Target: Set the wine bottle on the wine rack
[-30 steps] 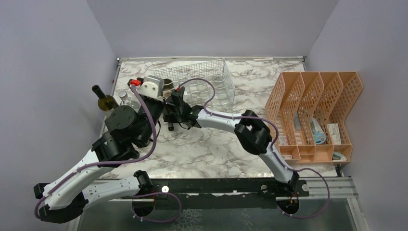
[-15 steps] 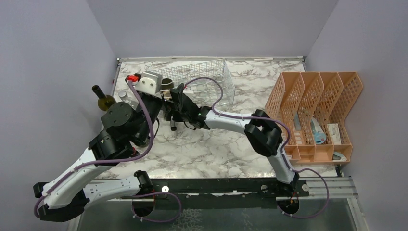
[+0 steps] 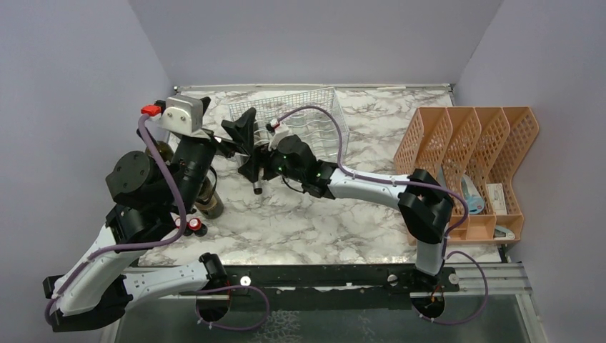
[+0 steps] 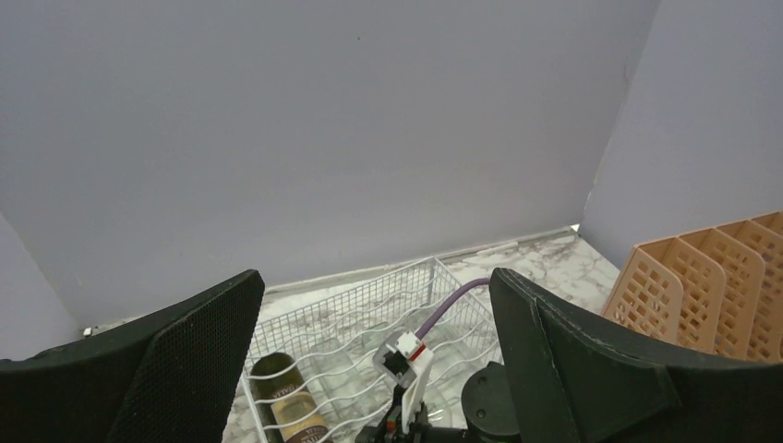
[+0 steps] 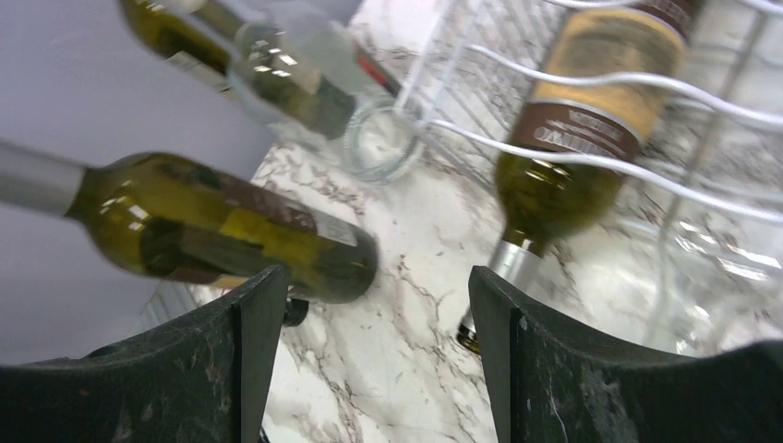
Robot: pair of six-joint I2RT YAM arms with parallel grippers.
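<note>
The right gripper [image 5: 377, 277] has its two black fingers [image 5: 222, 369] spread wide with nothing between them; only the marble table [image 5: 406, 388] shows in the gap. Just past the fingers, in the upper right of the right wrist view, the wine bottle [image 5: 577, 111] lies in the wine rack [image 5: 600, 162]. White wavy wires cross its brown label, and its foil-capped neck pokes out toward the fingers. On the left of that view, close by, are a green bottle [image 5: 231, 231] and a clear bottle [image 5: 286, 78]. The left gripper [image 4: 374, 277] is also wide and empty, aimed at the back wall with the rack low in its view. The bottle looks placed, so the step in hand seems to be clearing away. To do this well, the right arm would draw straight back along the line of the neck, with the fingers wide so that neither brushes the foil or hooks a wire, and would steer clear of the neighbouring bottles.
</note>
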